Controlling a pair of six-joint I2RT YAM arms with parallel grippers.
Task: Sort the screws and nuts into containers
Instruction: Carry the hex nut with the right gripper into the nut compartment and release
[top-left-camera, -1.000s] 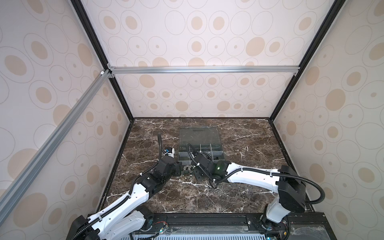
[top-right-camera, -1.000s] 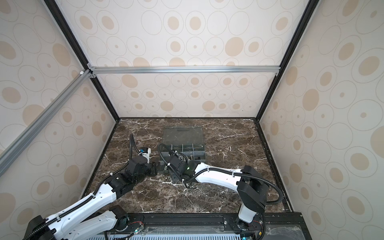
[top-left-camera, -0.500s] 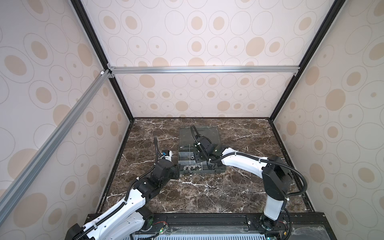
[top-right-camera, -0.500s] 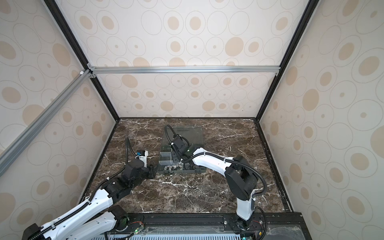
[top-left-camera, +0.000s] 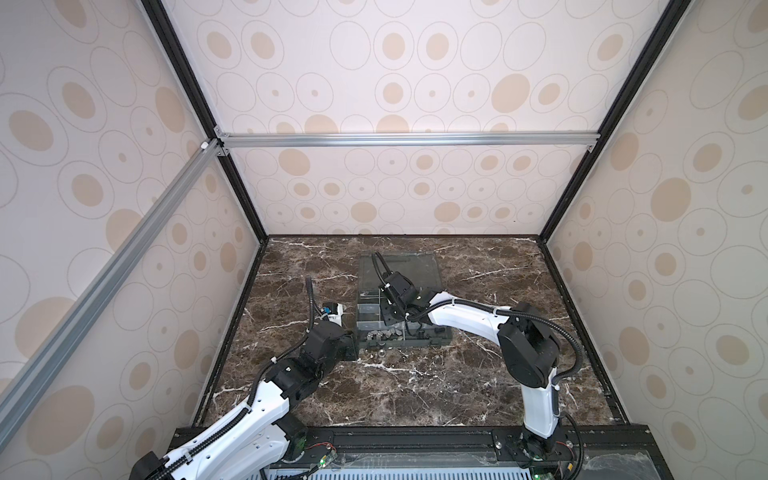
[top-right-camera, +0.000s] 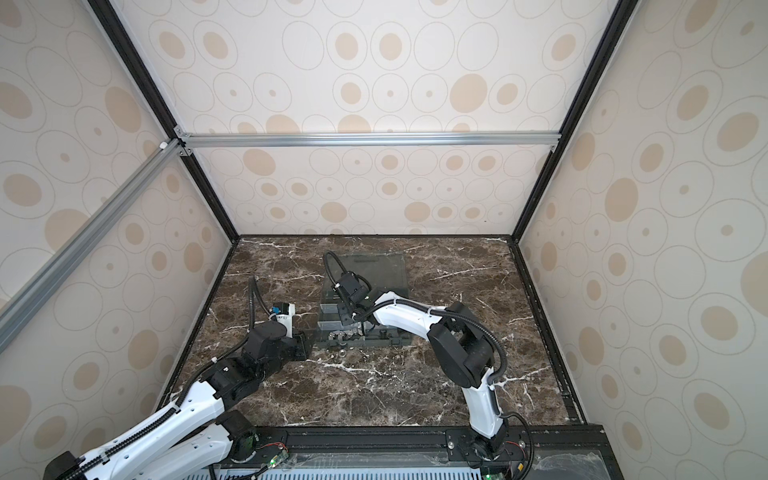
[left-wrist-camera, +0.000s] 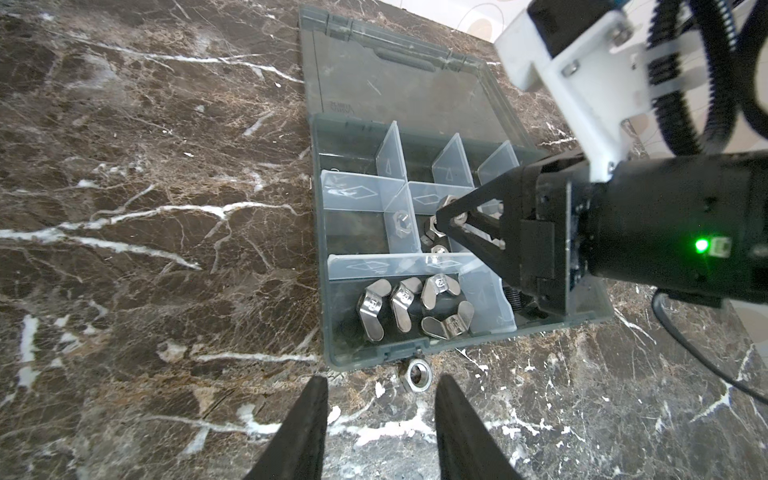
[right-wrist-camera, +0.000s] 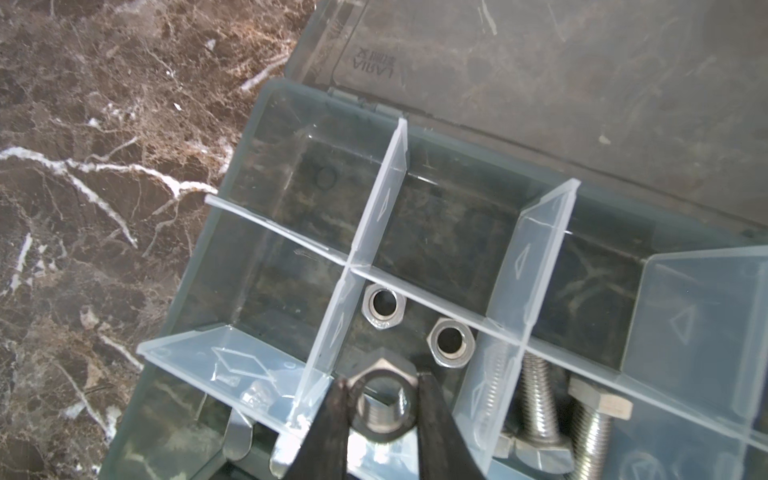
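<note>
The dark grey organizer box (left-wrist-camera: 374, 357) lies open in both top views, its containers split by pale dividers. My right gripper (right-wrist-camera: 381, 384) is shut on a silver hex nut (right-wrist-camera: 382, 415) and hangs over a middle compartment that holds two more hex nuts (right-wrist-camera: 383, 305). Silver hex-head screws (right-wrist-camera: 536, 399) lie in the adjoining compartment. Several wing-shaped nuts (left-wrist-camera: 399, 307) fill the front corner compartment. My left gripper (left-wrist-camera: 381, 380) stands open just above the table, in front of the box. One loose hex nut (left-wrist-camera: 417, 375) lies on the marble against the box's front edge, just beyond the open fingertips.
The box's clear lid (top-left-camera: 399, 270) lies flat on the table behind the compartments. The right arm (top-left-camera: 465, 320) reaches across the box from the right. The dark marble table (top-left-camera: 415, 395) is ringed by patterned walls and black frame posts.
My right gripper has swung from the table in front of the box to above its compartments, carrying the hex nut. The left arm has drawn back a little.
</note>
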